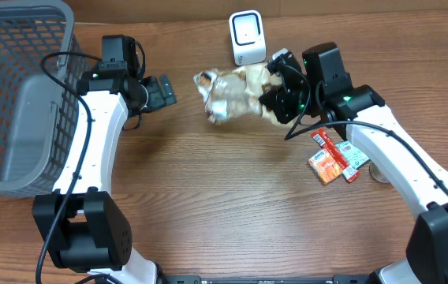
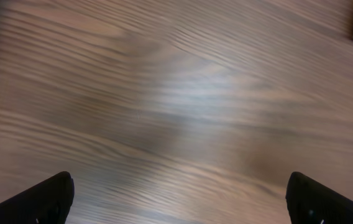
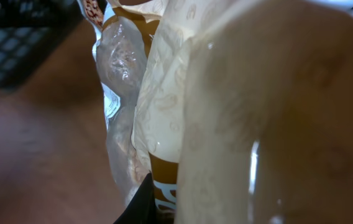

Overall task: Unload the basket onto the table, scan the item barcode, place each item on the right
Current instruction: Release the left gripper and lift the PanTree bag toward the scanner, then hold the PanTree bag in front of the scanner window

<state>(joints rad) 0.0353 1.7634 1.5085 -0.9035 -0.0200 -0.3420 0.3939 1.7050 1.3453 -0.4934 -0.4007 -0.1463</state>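
Overhead: right gripper [image 1: 271, 99] is clamped on a crinkly cream-and-brown snack bag [image 1: 225, 95] with shiny clear patches, just beside the white scanner [image 1: 247, 35]. Left gripper [image 1: 161, 92] gapes wide, empty.

Crumpled tan-and-clear snack bag [image 1: 228, 95] in right claw [image 1: 275, 96], just beside upright white scanner [image 1: 247, 37]

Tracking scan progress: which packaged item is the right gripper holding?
The crinkly cream-and-brown snack bag, near the white scanner; the orange and red packets lie loose on the table.
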